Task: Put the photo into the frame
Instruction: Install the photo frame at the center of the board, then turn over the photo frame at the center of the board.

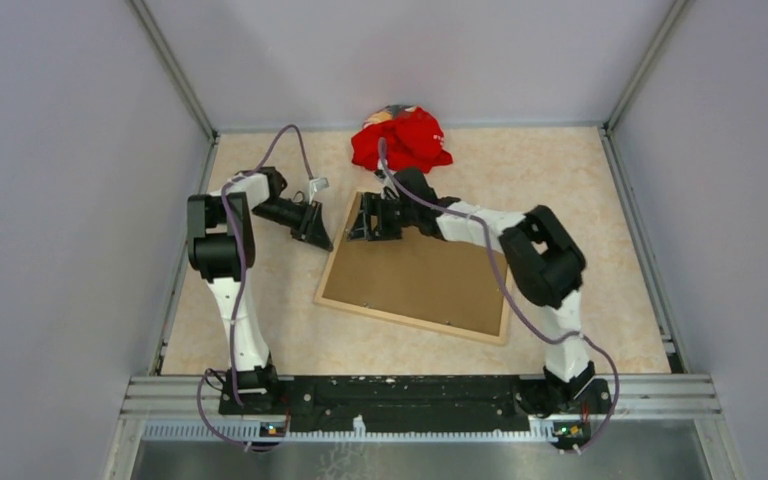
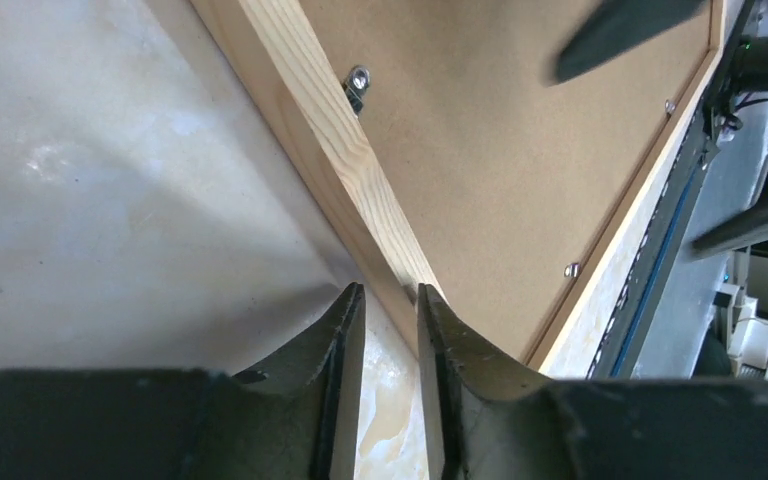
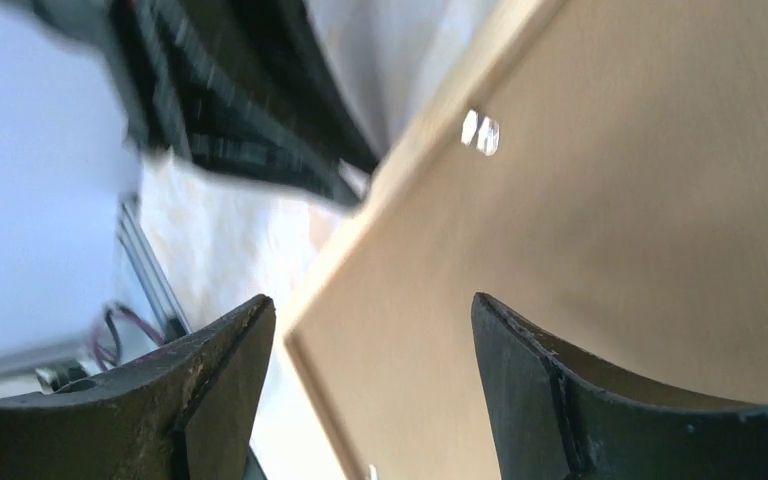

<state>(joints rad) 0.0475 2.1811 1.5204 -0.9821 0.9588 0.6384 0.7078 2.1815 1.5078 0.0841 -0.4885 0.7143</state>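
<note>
The frame [image 1: 410, 322] lies face down in the middle of the table, a thin light-wood rim around a plain brown backing board [image 1: 415, 275]. The photo is hidden. My left gripper [image 1: 318, 238] sits low at the middle of the frame's left side. In the left wrist view its jaws [image 2: 392, 295] stand a narrow gap apart, with bare table showing between them and the wood rail [image 2: 330, 130] running past the tips. My right gripper [image 1: 362, 222] hovers over the frame's left end. The blurred right wrist view shows it [image 3: 370, 310] wide open above the board [image 3: 610, 200], holding nothing.
A crumpled red cloth [image 1: 405, 140] lies at the back of the table behind the frame. Small metal tabs [image 2: 357, 80] sit along the inside of the rim. Grey walls close in the beige marbled tabletop [image 1: 580, 190] on three sides.
</note>
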